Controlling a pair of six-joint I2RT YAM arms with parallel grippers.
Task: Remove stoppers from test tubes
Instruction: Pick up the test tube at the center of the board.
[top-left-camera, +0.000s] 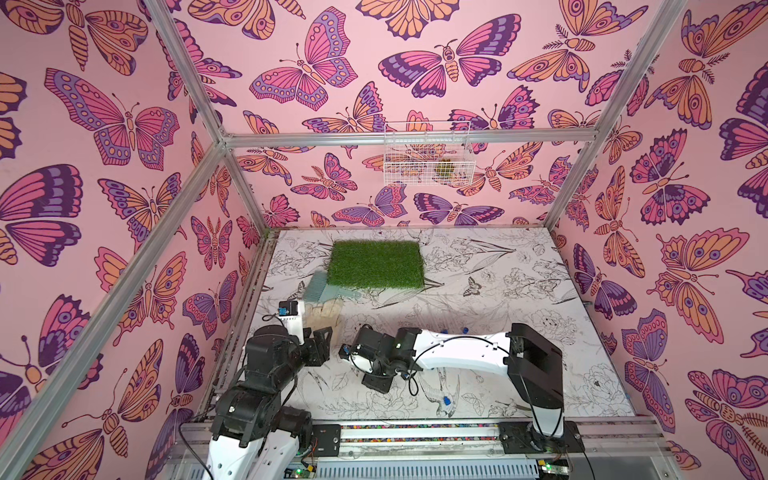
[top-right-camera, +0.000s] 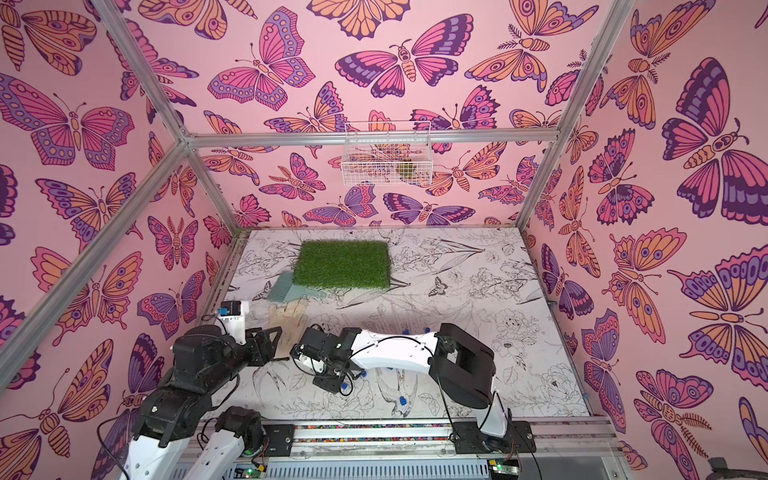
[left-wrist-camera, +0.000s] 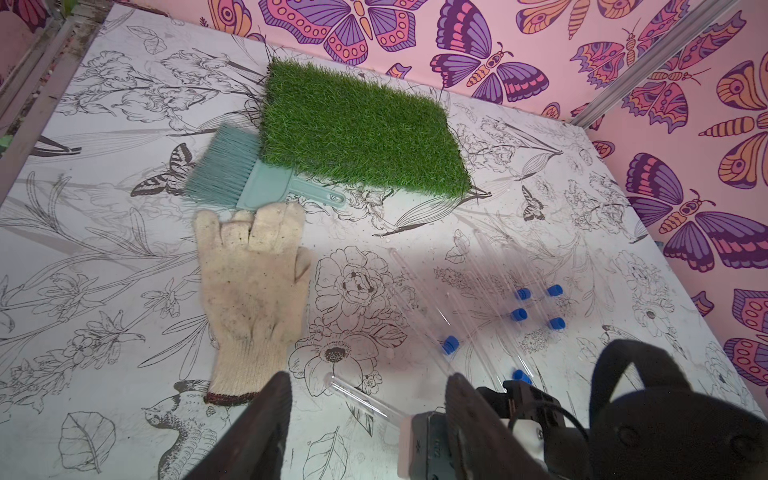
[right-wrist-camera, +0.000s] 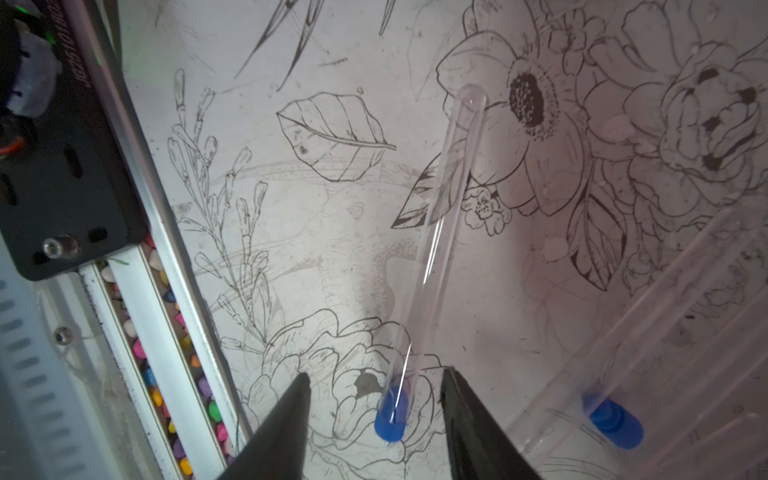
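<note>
Test tubes: a cluster of clear ones lay side by side on the floral worktop. In both top views they sat just right of centre in the lower half of the frame, partly hidden behind the right arm's white forearm.
Stoppers: bright blue, plugged into the near ends of those tubes; six showed in the left wrist view.
Single tube: lay apart from the cluster, with its blue plug in place and its rounded end pointing away from the right arm.
Right gripper: jaws moderately apart, one finger on each side of the plugged end, neither seen touching it; nothing held.
Left gripper: jaws wide and empty. The single tube's rounded end showed between them, though whether it lay at their level could not be told.
Lone stopper: blue, on a bird drawing near the worktop's front edge, lower centre of the frame; any tube around it could not be made out.
Glove: off-white, flat, just beside the teal brush.
Turf mat: green, at the back of the worktop, the brush against its edge.
Wire basket: white, on the back wall, upper centre of the frame.
</note>
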